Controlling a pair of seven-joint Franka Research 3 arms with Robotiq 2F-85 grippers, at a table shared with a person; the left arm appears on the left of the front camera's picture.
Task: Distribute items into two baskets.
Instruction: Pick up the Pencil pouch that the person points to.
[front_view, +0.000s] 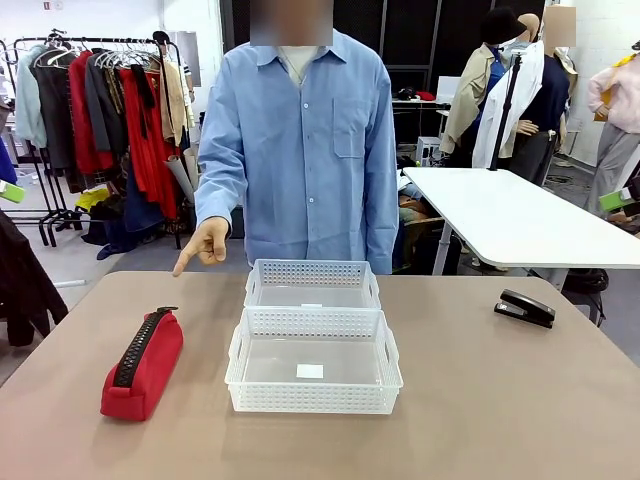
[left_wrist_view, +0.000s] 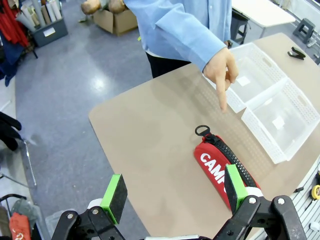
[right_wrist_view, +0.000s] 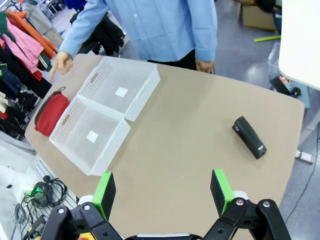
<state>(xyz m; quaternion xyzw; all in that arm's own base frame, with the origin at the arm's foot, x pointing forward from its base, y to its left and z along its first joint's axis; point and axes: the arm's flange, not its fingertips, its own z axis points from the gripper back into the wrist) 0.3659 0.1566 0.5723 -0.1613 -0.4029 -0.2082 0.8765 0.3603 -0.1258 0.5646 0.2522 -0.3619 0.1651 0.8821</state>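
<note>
Lying at the left of the table (front_view: 500, 400), the red zippered pouch (front_view: 143, 365) has the person's hand (front_view: 205, 243) just beyond its far end, forefinger pointing down. Mid-table, the larger basket (front_view: 313, 398) sits nearer, the smaller basket (front_view: 312, 272) touching behind it. The black stapler (front_view: 525, 308) rests far right. The left gripper (left_wrist_view: 175, 192) and right gripper (right_wrist_view: 162, 192) hover high, fingers spread wide, empty.
</note>
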